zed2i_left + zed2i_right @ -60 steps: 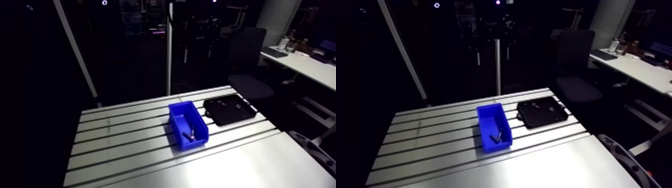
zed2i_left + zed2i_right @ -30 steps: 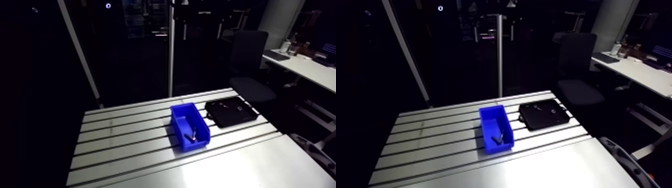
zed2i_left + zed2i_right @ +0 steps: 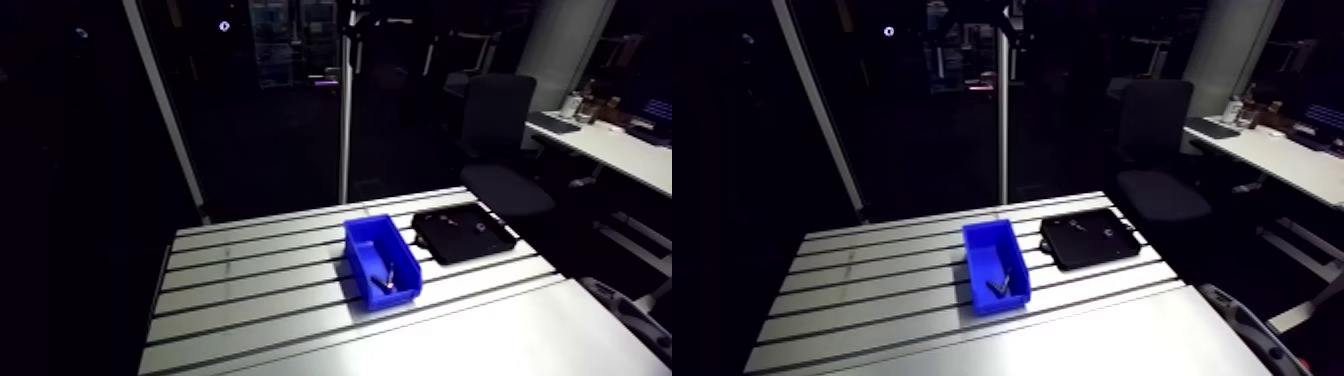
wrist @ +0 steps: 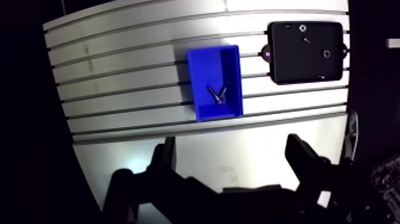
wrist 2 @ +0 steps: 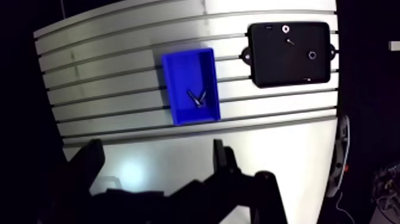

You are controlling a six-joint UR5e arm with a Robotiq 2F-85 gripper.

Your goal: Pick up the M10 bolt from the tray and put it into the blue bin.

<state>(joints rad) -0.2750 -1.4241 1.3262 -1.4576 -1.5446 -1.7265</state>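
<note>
The blue bin (image 4: 193,83) stands on the slotted table, and two dark bolts (image 4: 217,95) lie crossed in a V on its floor. Beside it sits the black tray (image 4: 297,59), holding a small ring (image 4: 302,27) and a few tiny parts. In the wrist view my gripper (image 4: 231,146) hangs high above the table's near edge, well short of the bin. It is open, with nothing between its fingers. In the arm view the bin (image 3: 358,262) and the tray (image 3: 462,232) show, and so does the gripper.
The aluminium table (image 3: 250,290) has long slots running across it. Its smooth front strip (image 3: 450,340) lies under the gripper. A dark chair (image 3: 505,140) stands behind the tray's end of the table.
The arm view has shifted, so the camera has moved with the arm. Bin, bolts and tray have kept their places on the table.
</note>
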